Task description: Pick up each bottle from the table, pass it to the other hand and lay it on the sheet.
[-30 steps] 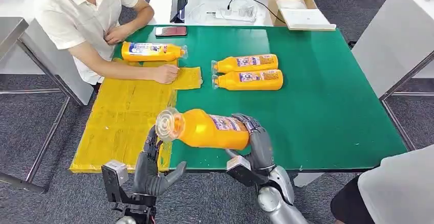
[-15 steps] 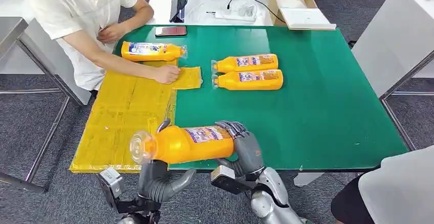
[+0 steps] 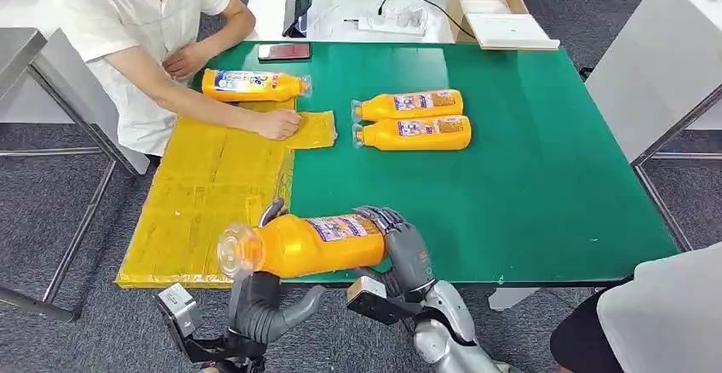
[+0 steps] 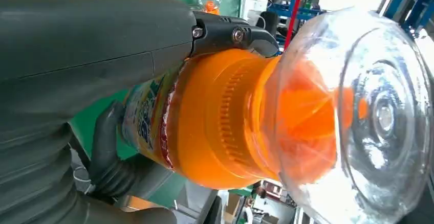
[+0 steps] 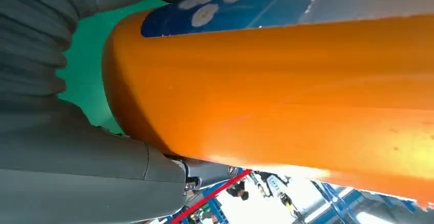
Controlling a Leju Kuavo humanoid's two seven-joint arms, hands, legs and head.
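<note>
Orange bottle (image 3: pixel 315 243) lies level over the worktop's (image 3: pixel 545 177) near edge; I see my left hand (image 3: pixel 260 292) open under its neck and right hand (image 3: pixel 404 249) clamped on it.

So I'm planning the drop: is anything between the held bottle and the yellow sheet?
Nothing visible blocks it. The held bottle hangs just beside the near part of the yellow sheet, which is bare. The person's hand and another bottle sit at its far end.
</note>
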